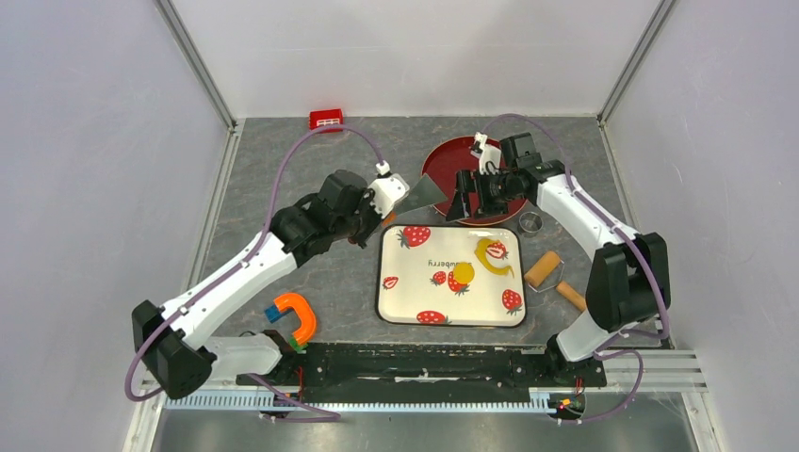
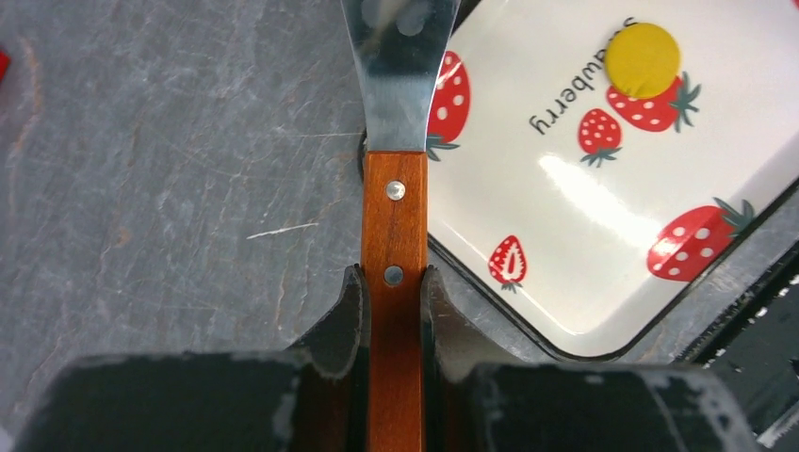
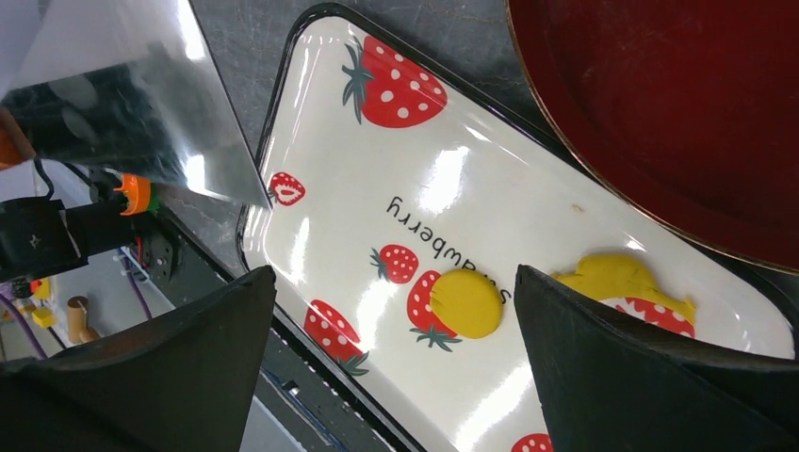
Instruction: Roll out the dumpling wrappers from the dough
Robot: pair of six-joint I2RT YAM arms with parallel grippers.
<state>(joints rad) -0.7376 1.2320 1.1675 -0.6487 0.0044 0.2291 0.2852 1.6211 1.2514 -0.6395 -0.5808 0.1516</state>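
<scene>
The left hand is shut tight on the wooden handle of a spatula. Its wrist view shows the handle pinched between both fingers. The shiny blade sticks out past the corner of the strawberry tray.

The right hand is wide open and holds nothing. Between its fingers, its wrist view shows the dumpling wrapper. It is a little round yellow disc lying flat on the tray, partly on a strawberry print. Near it, partly hidden by one finger, lies the dough, a ragged yellow piece by the tray's edge. The red plate sits just past the tray.

Only the top view shows the wooden roller and a small metal ring. They lie on the table, right of the tray. It also shows the blade reaching close to the right hand.
</scene>
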